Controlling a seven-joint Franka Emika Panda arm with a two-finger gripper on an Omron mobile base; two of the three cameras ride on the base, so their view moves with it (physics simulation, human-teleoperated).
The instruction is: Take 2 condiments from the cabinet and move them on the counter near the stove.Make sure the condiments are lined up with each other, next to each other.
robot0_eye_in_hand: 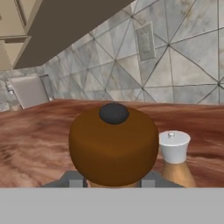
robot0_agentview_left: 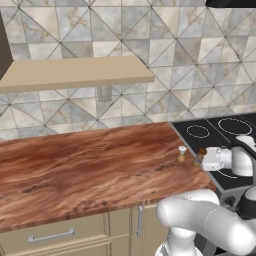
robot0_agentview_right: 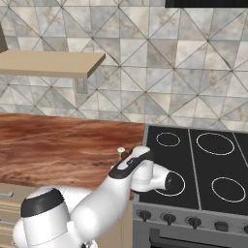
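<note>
Counter (robot0_agentview_left: 75,160) reddish-brown wood grain with dark streaks. Pepper mill (robot0_eye_in_hand: 113,146) brown, round knob dark grey. Shaker (robot0_eye_in_hand: 175,155) pale tan, white cap. Stove (robot0_agentview_right: 193,164) black — thin white rings. Cabinet (robot0_agentview_left: 75,72) tan. Backsplash (robot0_agentview_right: 160,63) grey-beige marbled triangle tiles. Drawers (robot0_agentview_left: 50,232) cream — metal handles.

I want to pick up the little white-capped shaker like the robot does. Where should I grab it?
Probably around its tan body, just below the white cap. The pale shaker stands upright on the counter, so a sideways pinch fits. Come from the side away from the pepper mill, which stands close beside it at the gripper.
</note>
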